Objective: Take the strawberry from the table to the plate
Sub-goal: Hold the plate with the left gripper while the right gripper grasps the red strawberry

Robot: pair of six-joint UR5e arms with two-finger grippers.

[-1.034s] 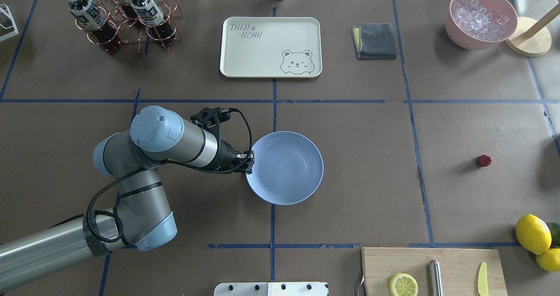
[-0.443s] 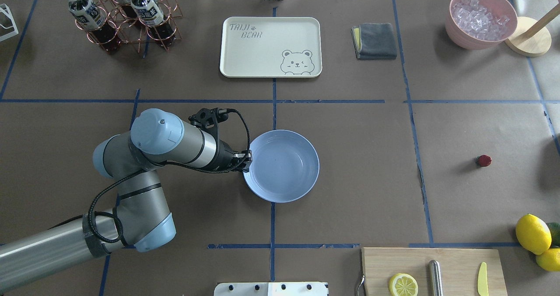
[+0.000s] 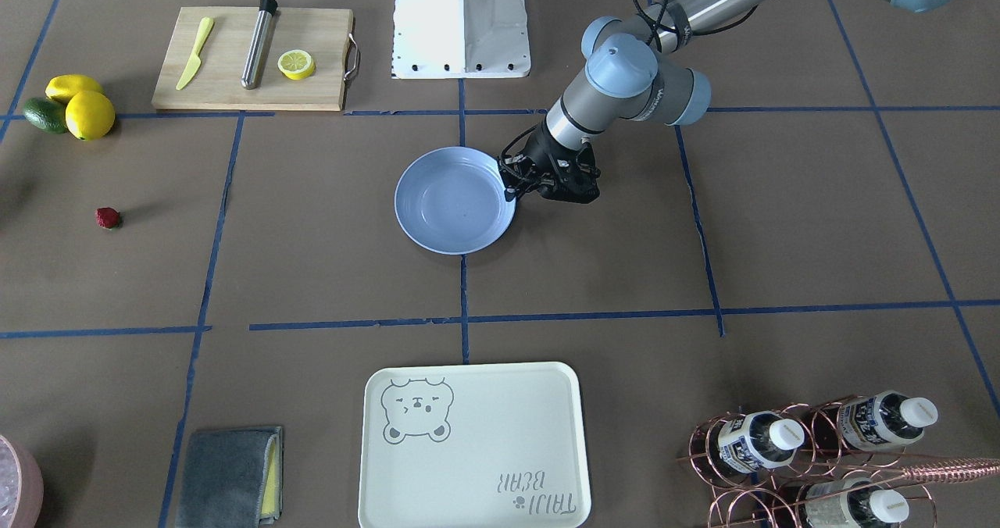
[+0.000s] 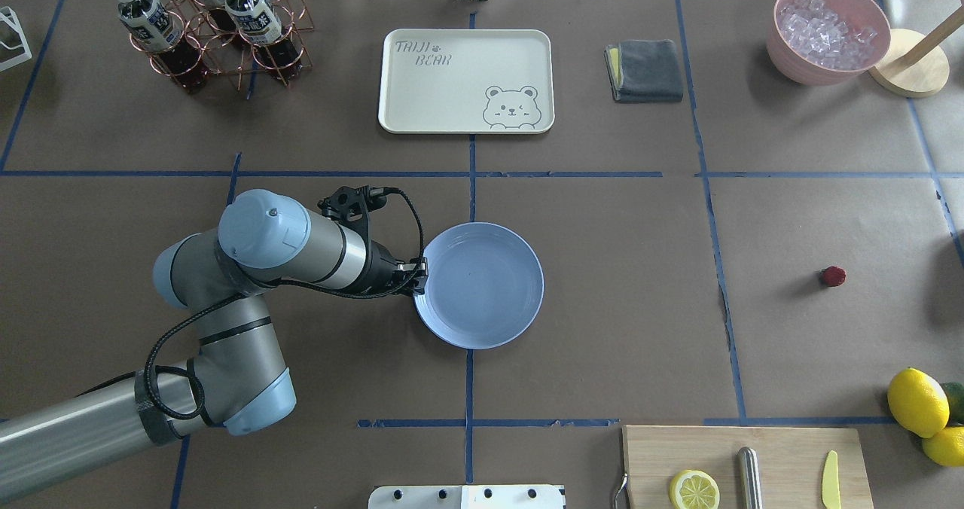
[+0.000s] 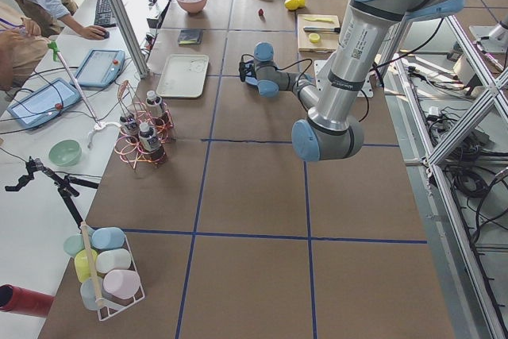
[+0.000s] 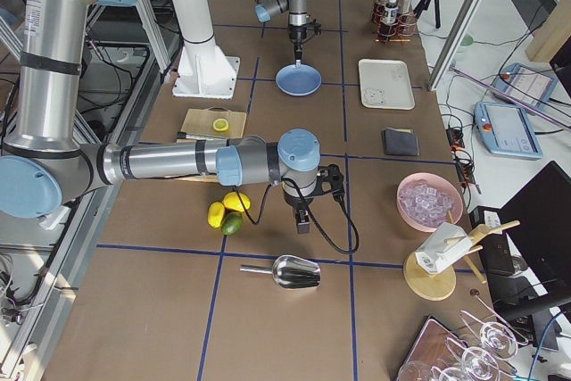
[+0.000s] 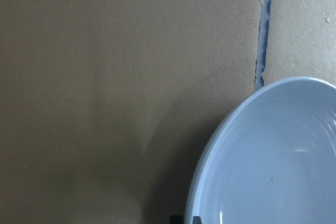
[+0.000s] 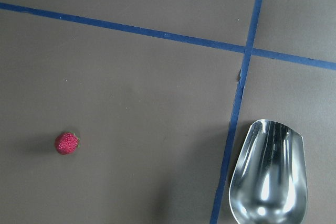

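In the overhead view the strawberry [image 4: 833, 275] lies bare on the table [image 4: 617, 321], far out at the plate's [image 4: 489, 298] 3 o'clock and well apart from it, with the lemons [image 4: 917, 402] near its 5 o'clock. The left gripper [image 4: 419, 276] sits at the plate's 9 o'clock rim. Its jaws look nearly closed and pinched on that rim, though the wrist view shows only two dark tips at the bottom edge, so the hold is likely rather than certain. The right gripper [image 6: 303, 222] hangs above the table near the berry. It shows only in the side view, so I cannot tell how far its jaws stand apart. Its wrist camera has the berry at about 8 o'clock and a metal scoop [image 8: 269, 174] at 5 o'clock. The risks from here are plain. A glossy rim held by a thin pinch could slip or tip. The berry is tiny and rounded, so an off-centre close could roll it away or bruise it. The carry to the plate is also long, and a weak hold could drop the berry short.
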